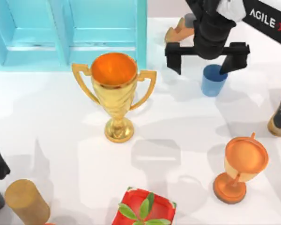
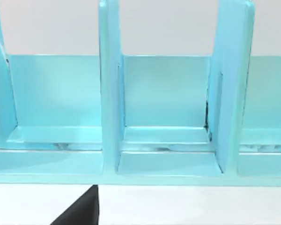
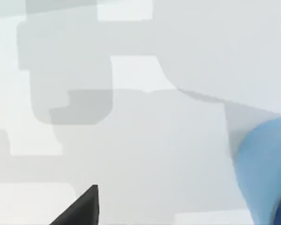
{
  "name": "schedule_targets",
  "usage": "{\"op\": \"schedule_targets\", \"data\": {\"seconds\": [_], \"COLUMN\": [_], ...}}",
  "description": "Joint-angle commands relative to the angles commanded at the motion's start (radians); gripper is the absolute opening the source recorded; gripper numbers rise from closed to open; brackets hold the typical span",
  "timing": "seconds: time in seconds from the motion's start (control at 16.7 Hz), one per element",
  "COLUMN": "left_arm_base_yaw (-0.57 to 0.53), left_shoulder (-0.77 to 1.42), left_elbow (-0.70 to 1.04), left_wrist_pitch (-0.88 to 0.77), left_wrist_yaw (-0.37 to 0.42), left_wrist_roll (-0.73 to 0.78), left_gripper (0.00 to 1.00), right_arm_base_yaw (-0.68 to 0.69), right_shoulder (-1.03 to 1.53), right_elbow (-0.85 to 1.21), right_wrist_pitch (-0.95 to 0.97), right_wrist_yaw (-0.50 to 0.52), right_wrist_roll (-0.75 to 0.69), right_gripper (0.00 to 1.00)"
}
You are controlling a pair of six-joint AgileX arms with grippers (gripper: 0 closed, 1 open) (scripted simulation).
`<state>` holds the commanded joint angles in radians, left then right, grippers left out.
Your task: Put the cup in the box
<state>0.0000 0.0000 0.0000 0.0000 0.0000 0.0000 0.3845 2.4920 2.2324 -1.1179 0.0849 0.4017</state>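
The top view looks down at a slant on the white tabletop point(image 1: 187, 126) from well above, wide enough to take in the pale turquoise partitioned box point(image 1: 65, 33) along the far edge at the left and the small plain blue cup point(image 1: 212, 80) toward the right. The left wrist view faces the same box point(image 2: 166, 93) side-on and close, level with its upright dividers, so the box is what it shares with the top view. The right wrist view sits very near the tabletop point(image 3: 145, 140), angled down, catching what is probably the blue cup's point(image 3: 264, 168) wall at its edge, shared with the top view
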Motion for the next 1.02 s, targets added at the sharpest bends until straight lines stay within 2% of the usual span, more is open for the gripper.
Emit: {"op": "schedule_targets", "data": {"seconds": [0.42, 1.02], "left_arm_base_yaw": [0.0, 0.0], "left_shoulder": [0.0, 0.0], "left_elbow": [0.0, 0.0], "left_wrist_pitch": [0.0, 0.0], "left_wrist_yaw": [0.0, 0.0], "left_wrist_roll": [0.0, 0.0], "left_gripper": [1.0, 1.0], "right_arm_base_yaw": [-0.004, -0.004], "right_shoulder": [0.02, 0.02], "right_elbow": [-0.058, -0.058], "right_wrist_pitch": [0.069, 0.069], "right_wrist_yaw": [0.0, 0.0], "right_wrist_roll": [-0.004, -0.004], "right_gripper": [1.0, 0.25]}}
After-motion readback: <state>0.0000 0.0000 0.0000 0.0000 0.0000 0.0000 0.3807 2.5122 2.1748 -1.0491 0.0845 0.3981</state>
